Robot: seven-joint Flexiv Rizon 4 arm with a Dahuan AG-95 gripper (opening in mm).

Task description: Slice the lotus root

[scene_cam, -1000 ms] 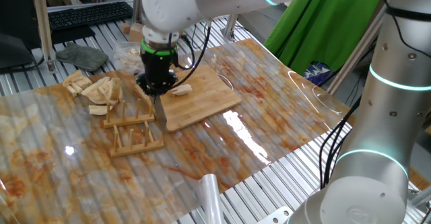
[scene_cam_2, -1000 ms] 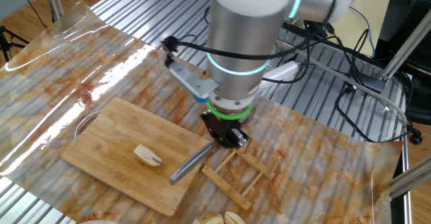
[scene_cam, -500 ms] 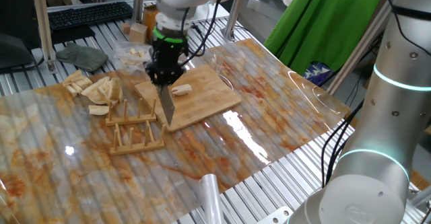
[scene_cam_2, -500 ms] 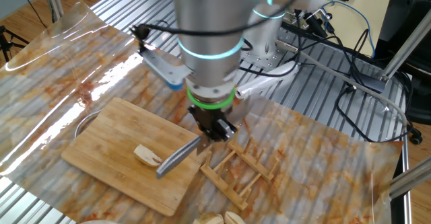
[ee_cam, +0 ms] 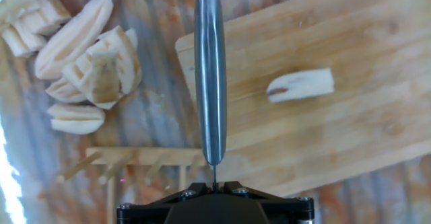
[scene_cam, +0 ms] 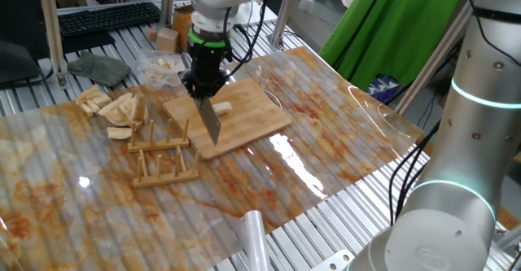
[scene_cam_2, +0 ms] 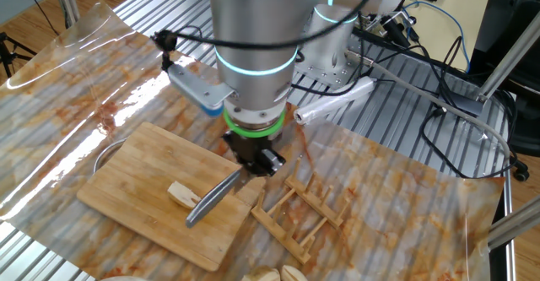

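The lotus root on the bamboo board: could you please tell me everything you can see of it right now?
The small cream-beige lotus root chunk is one stubby, elongated piece, pale with a darker brownish patch toward one end. It looks whole, not yet sliced. It lies flat on the rectangular bamboo cutting board, touching only the board. The long grey knife blade, held in the robot's black claw, hangs beside it without touching it.

2 fixed cameras look down on the table (scene_cam: 269, 181) from opposite sides, at middle distance. The hand camera looks straight down, close. All 3 share the bamboo board (scene_cam: 244, 116) (scene_cam_2: 143, 192) (ee_cam: 337, 83).
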